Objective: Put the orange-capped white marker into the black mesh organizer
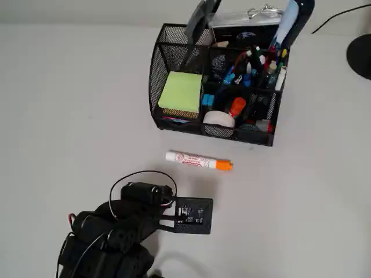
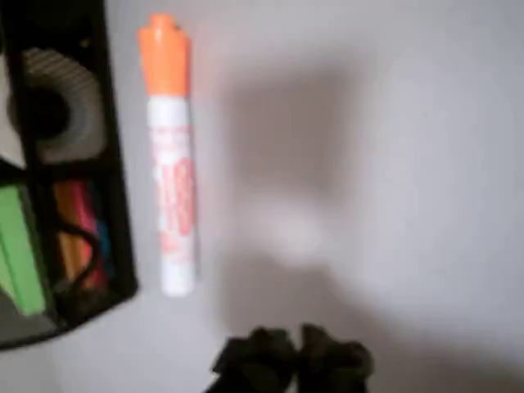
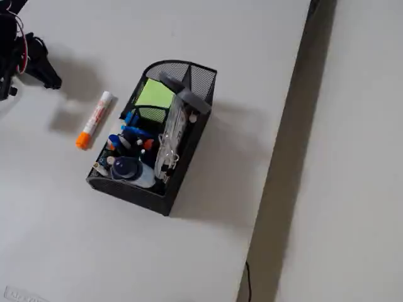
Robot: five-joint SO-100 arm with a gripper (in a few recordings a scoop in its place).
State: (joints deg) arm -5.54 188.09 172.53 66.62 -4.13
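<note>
The marker (image 1: 199, 161) lies flat on the pale counter (image 1: 69, 104) in the middle of the overhead view, white barrel with red print pointing left and orange cap pointing right. Nothing touches it. In the wrist view it stands on end in the upper left of the frame (image 2: 170, 155), cap uppermost, just right of the organizer's black edge.

Nearest the lower edge of the overhead view sits the black arm, its gripper (image 1: 194, 215) in the lower middle of the frame, below the marker and apart from it. In the wrist view the gripper (image 2: 295, 360) shows as two dark, blurred fingertips at the bottom centre that seem pressed close together with nothing between them; they are too soft in focus to be sure. In the fixed view the gripper (image 3: 47, 72) is at the upper left, with the marker (image 3: 94, 119) to its lower right.

Beyond the marker, in the upper middle of the overhead view, stands the organizer (image 1: 168, 69), near the marker but not touching it. Its compartments hold a green pad of sticky notes (image 1: 181, 92), a roll of white tape (image 1: 218, 119), and a crowd of pens (image 1: 255, 63). In the fixed view the organizer (image 3: 189, 78) sits mid-frame, just right of the marker.
</note>
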